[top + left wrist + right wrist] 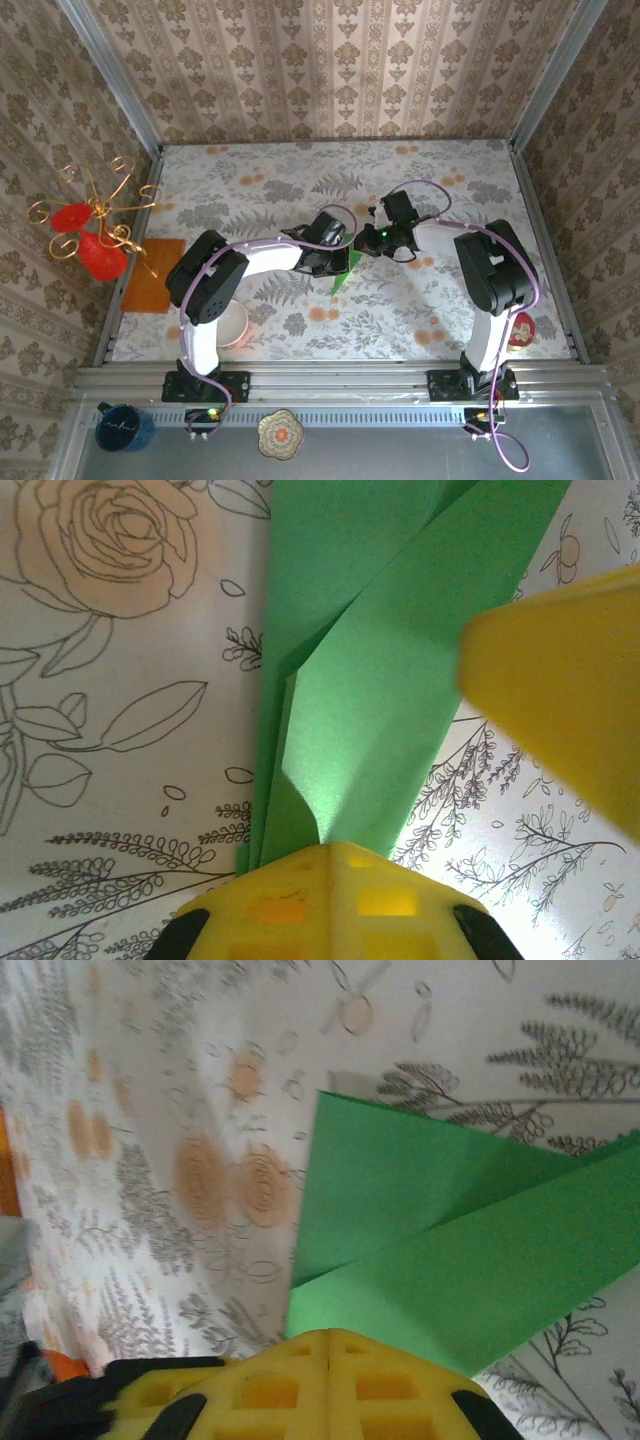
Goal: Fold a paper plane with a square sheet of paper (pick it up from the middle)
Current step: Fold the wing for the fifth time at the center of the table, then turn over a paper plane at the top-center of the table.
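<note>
While the paper plane (370, 680) is clamped by left gripper (330, 858), it could be torn by uneven pulling.

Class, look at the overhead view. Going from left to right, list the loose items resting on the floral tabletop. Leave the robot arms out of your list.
orange sheet → pale bowl → green paper → small red object
</note>
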`<state>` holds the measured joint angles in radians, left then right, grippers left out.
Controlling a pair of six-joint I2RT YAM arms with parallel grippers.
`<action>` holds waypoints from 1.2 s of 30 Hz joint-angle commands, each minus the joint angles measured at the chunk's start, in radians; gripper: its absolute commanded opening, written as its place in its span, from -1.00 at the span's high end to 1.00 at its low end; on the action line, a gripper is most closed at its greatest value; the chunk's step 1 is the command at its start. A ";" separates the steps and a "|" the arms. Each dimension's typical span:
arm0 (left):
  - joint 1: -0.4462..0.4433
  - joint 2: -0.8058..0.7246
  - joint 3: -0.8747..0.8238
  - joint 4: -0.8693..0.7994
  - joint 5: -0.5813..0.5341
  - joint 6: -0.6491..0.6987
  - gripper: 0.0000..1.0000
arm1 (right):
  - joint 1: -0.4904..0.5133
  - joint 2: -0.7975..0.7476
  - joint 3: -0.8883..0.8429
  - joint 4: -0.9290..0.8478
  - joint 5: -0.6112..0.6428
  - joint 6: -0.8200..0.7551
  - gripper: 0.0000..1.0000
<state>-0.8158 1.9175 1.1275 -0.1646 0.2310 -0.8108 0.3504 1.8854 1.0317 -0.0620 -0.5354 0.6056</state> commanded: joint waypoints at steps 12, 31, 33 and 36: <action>-0.003 0.016 -0.077 -0.112 -0.008 -0.004 1.00 | -0.222 0.168 0.154 -0.021 0.028 0.016 0.87; 0.146 -0.384 -0.125 -0.099 -0.029 0.049 0.34 | -0.090 -0.278 -0.015 -0.344 0.219 -0.009 0.02; 0.179 -0.433 -0.180 -0.100 -0.048 0.057 0.25 | -0.024 -0.298 -0.005 -0.392 0.282 0.010 -0.07; 0.219 -0.498 -0.256 -0.099 -0.076 0.081 -0.05 | 0.086 -0.295 0.026 -0.467 0.414 0.065 -0.20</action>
<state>-0.6151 1.4635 0.9237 -0.2367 0.1978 -0.7628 0.3702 1.6032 1.0306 -0.3866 -0.2852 0.6247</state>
